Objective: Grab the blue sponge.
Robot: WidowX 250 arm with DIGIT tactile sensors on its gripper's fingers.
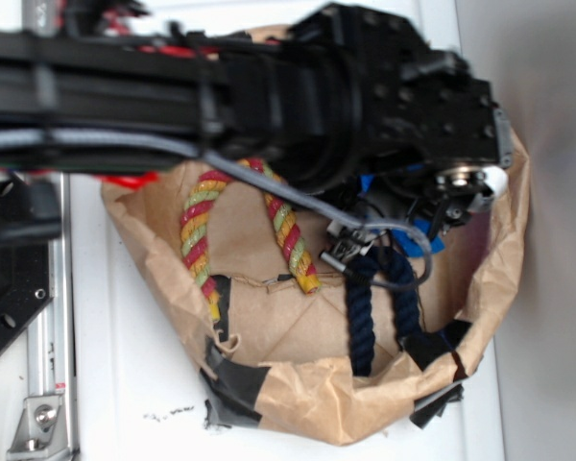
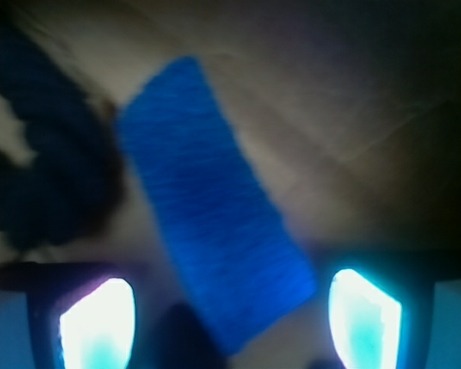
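The blue sponge (image 2: 211, 204) lies flat on brown paper, slanting from upper left to lower right in the wrist view. Its near end sits between my gripper's (image 2: 230, 319) two glowing fingertips (image 2: 98, 323), which stand wide apart and do not touch it. In the exterior view only slivers of the blue sponge (image 1: 367, 183) show under the black arm and wrist, and the gripper (image 1: 403, 216) itself is mostly hidden there.
A dark navy rope (image 1: 365, 317) lies just left of the sponge, also seen as the navy rope (image 2: 46, 169) in the wrist view. A red, yellow and green rope (image 1: 216, 226) arches further left. Everything sits inside a brown paper bag (image 1: 298, 384) with rolled, taped walls.
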